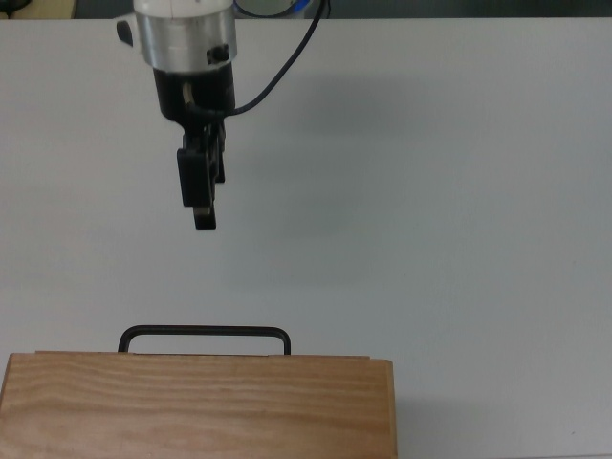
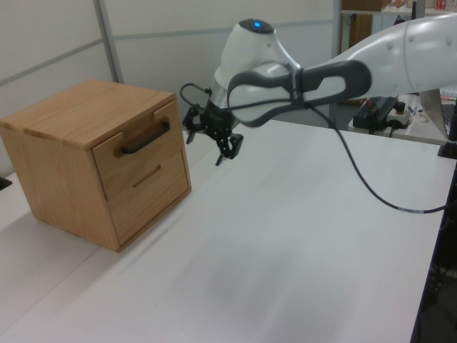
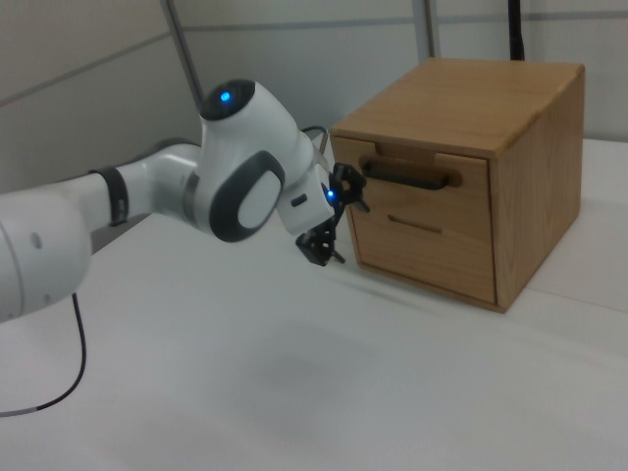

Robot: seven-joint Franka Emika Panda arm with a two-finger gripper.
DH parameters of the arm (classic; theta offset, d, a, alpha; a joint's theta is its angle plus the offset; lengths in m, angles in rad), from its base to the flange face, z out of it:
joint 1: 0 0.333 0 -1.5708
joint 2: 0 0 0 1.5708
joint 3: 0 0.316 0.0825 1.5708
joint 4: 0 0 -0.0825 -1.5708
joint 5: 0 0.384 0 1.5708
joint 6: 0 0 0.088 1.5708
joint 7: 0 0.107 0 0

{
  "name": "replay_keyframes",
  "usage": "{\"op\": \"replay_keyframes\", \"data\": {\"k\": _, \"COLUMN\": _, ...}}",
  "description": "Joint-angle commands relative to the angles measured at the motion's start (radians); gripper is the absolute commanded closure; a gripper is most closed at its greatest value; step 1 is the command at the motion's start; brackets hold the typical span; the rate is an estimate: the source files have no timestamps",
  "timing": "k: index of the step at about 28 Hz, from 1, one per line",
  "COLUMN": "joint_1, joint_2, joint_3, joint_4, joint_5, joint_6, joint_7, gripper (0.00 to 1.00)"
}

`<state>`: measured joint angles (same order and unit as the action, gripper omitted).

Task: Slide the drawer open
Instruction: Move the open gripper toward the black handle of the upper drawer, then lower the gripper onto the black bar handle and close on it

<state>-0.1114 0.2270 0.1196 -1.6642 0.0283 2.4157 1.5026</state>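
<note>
Nearest in the top view, the wooden cabinet (image 1: 199, 406) sits at the bottom edge, its drawer (image 2: 139, 151) pushed in flush, front panel facing the arm, the black bar handle (image 1: 204, 335) running along part of the cabinet's front edge. Farther back, the hand (image 2: 207, 140) hangs above the white desk (image 1: 459, 220), fingers spread apart, holding nothing, aimed toward the handle but short of it.

Top view: cabinet (image 1: 196, 406) cut by bottom edge; drawer (image 1: 204, 337) front hidden.
</note>
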Motion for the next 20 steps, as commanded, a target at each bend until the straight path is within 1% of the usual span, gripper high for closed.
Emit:
{"op": "replay_keyframes", "data": {"k": 1, "joint_1": 0.004, "joint_2": 0.061, "joint_3": 0.000, "joint_4": 0.014, "joint_5": 0.021, "joint_6": 0.206, "joint_7": 0.018, "gripper": 0.00}}
{"op": "replay_keyframes", "data": {"k": 3, "joint_1": 0.004, "joint_2": 0.084, "joint_3": 0.000, "joint_4": 0.020, "joint_5": 0.022, "joint_6": 0.272, "joint_7": 0.016, "gripper": 0.00}}
{"op": "replay_keyframes", "data": {"k": 4, "joint_1": 0.004, "joint_2": 0.109, "joint_3": 0.000, "joint_4": 0.033, "joint_5": 0.021, "joint_6": 0.328, "joint_7": 0.016, "gripper": 0.00}}
{"op": "replay_keyframes", "data": {"k": 12, "joint_1": 0.007, "joint_2": 0.189, "joint_3": 0.002, "joint_4": 0.053, "joint_5": 0.022, "joint_6": 0.525, "joint_7": 0.015, "gripper": 0.00}}
{"op": "replay_keyframes", "data": {"k": 14, "joint_1": 0.009, "joint_2": 0.215, "joint_3": 0.003, "joint_4": 0.070, "joint_5": 0.022, "joint_6": 0.569, "joint_7": 0.014, "gripper": 0.00}}
{"op": "replay_keyframes", "data": {"k": 15, "joint_1": 0.012, "joint_2": 0.242, "joint_3": 0.003, "joint_4": 0.089, "joint_5": 0.022, "joint_6": 0.609, "joint_7": 0.013, "gripper": 0.00}}
{"op": "replay_keyframes", "data": {"k": 20, "joint_1": 0.013, "joint_2": 0.290, "joint_3": 0.008, "joint_4": 0.133, "joint_5": 0.022, "joint_6": 0.677, "joint_7": 0.010, "gripper": 0.00}}
